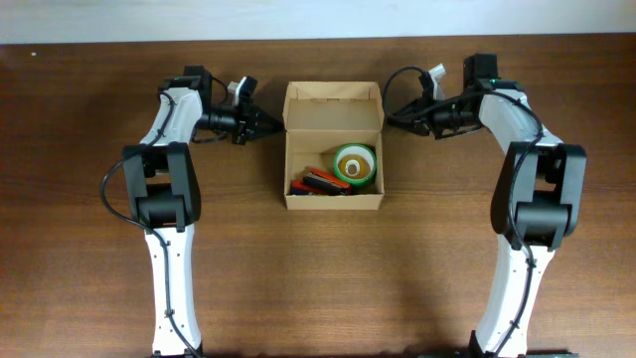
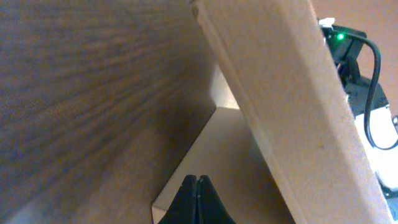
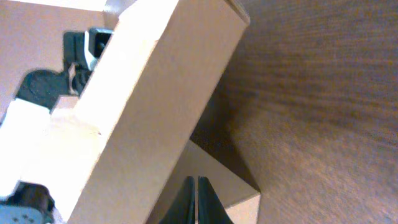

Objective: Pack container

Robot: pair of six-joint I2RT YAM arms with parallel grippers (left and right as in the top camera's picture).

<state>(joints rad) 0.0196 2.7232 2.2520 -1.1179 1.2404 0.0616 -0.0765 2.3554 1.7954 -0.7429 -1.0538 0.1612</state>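
Centrally, container (image 1: pixel 333 202) between left claw (image 1: pixel 276 123), right claw (image 1: pixel 390 116)

Desk (image 1: pixel 89 259): dark brown surface with a wood grain running left to right, level across the overhead view. One item rests directly on it: the container (image 1: pixel 334 202), a tan cardboard box. It sits flat at the centre, toward the far side, square to the desk edges. Its hinged lid (image 1: pixel 333 114) stands open on the far side.
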